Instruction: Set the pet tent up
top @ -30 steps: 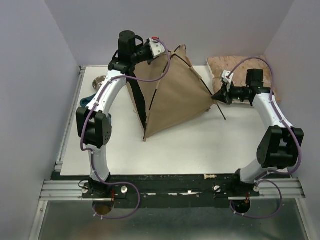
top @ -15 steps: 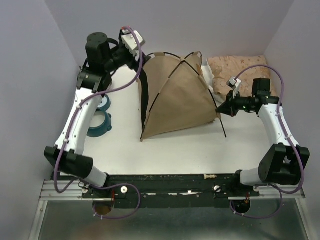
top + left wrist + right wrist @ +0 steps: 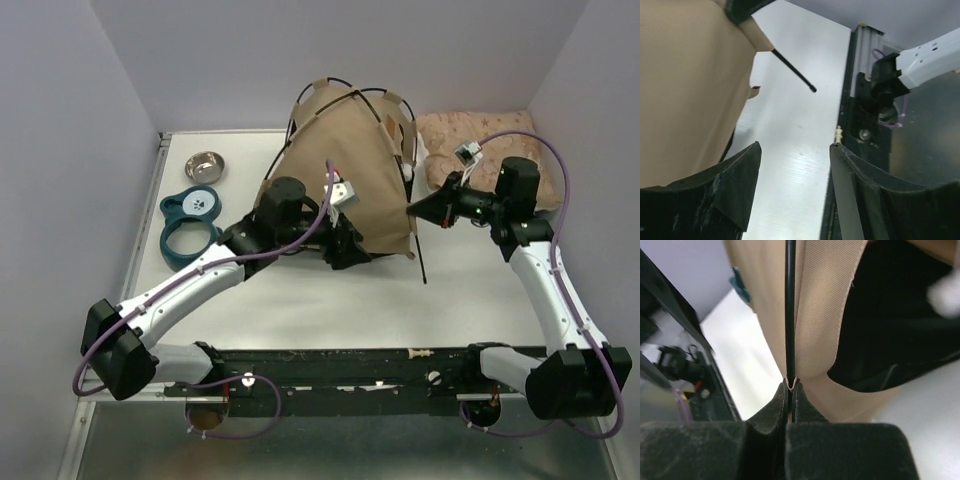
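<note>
The pet tent (image 3: 345,150), tan fabric over thin black poles, stands at the back middle of the table, and its dome leans toward the back wall. My right gripper (image 3: 413,212) is shut on the tent's right lower corner. The right wrist view shows its jaws (image 3: 790,386) pinching a black pole (image 3: 790,305) and the tan sleeve round it. The pole's free end (image 3: 421,262) sticks out over the table. My left gripper (image 3: 348,250) is open at the tent's front lower edge. Only bare table shows between its jaws (image 3: 795,147), with the tan fabric (image 3: 690,90) just to their left.
A pink patterned cushion (image 3: 480,140) lies at the back right behind the right arm. A metal bowl (image 3: 204,163) and a teal double-ring holder (image 3: 190,225) sit at the back left. Walls close in three sides, and the black rail (image 3: 330,362) runs along the near edge.
My left arm has swung from the back left down to the tent's front edge, and its jaws have opened. The tent has tipped up toward the back wall. The right gripper keeps its hold.
</note>
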Action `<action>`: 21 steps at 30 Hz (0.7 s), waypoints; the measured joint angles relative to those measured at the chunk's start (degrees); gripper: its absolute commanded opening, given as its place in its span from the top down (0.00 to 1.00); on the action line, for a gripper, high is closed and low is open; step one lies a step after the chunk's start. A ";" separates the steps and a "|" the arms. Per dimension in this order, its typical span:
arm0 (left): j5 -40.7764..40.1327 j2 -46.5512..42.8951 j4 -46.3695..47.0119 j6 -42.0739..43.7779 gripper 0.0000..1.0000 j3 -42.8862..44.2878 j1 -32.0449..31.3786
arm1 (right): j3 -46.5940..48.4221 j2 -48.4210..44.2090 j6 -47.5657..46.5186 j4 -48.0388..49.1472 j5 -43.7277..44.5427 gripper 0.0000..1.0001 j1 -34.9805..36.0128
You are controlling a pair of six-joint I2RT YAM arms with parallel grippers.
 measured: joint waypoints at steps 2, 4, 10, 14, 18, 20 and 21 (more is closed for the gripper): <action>-0.02 0.57 3.39 -4.59 0.30 -2.69 -2.60 | -1.42 -2.03 6.05 3.74 1.11 0.99 2.51; -0.02 1.68 7.69 -9.44 0.33 -3.32 -3.56 | -2.58 -3.87 11.63 7.67 2.51 0.99 4.87; 0.26 5.40 22.03 -23.58 0.37 -5.07 -3.93 | -3.30 -6.05 22.21 15.08 6.73 0.99 8.72; 0.39 7.58 27.52 -31.10 0.41 -6.36 -5.18 | -3.30 -6.03 25.64 17.51 9.31 0.99 10.10; 0.39 8.57 32.46 -36.98 0.44 -8.33 -5.92 | -3.30 -6.03 27.58 19.47 11.10 0.99 11.19; 0.39 8.61 33.64 -38.62 0.46 -8.79 -6.23 | -3.34 -6.01 28.11 20.13 11.65 0.99 11.72; 0.39 8.61 34.23 -39.32 0.47 -8.85 -6.47 | -3.39 -6.01 28.41 20.50 11.93 0.99 12.00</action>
